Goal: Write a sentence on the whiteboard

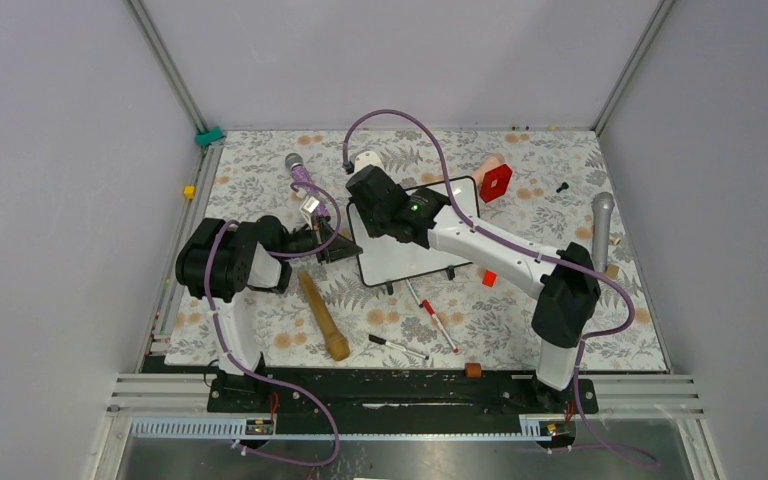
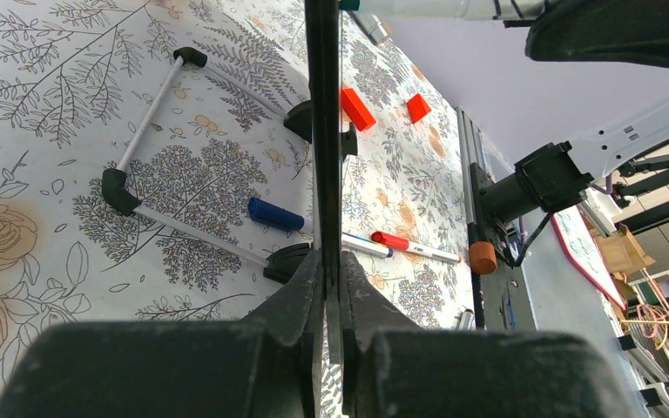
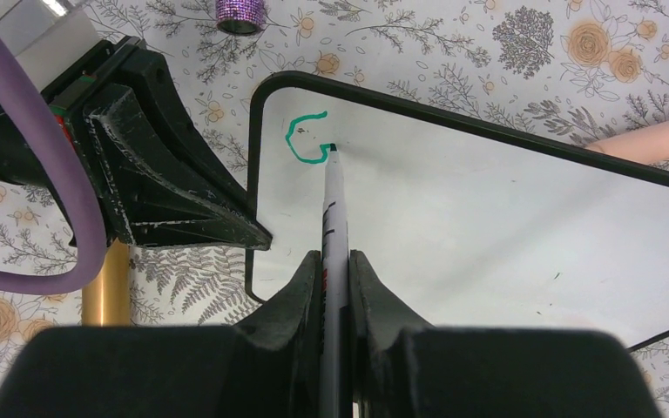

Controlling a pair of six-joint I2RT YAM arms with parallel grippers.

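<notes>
Whiteboard (image 3: 488,226): only "G" (image 3: 307,139) written, rest of sentence pending. Right hand (image 3: 335,259) grips marker (image 3: 333,200); left hand (image 2: 325,266) clamps whiteboard edge.

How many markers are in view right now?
4. A green marker is held in the right gripper, tip on the whiteboard; a blue-capped marker, a red-capped marker and a black-capped marker lie on the table in front of the board. Others may be hidden.
</notes>
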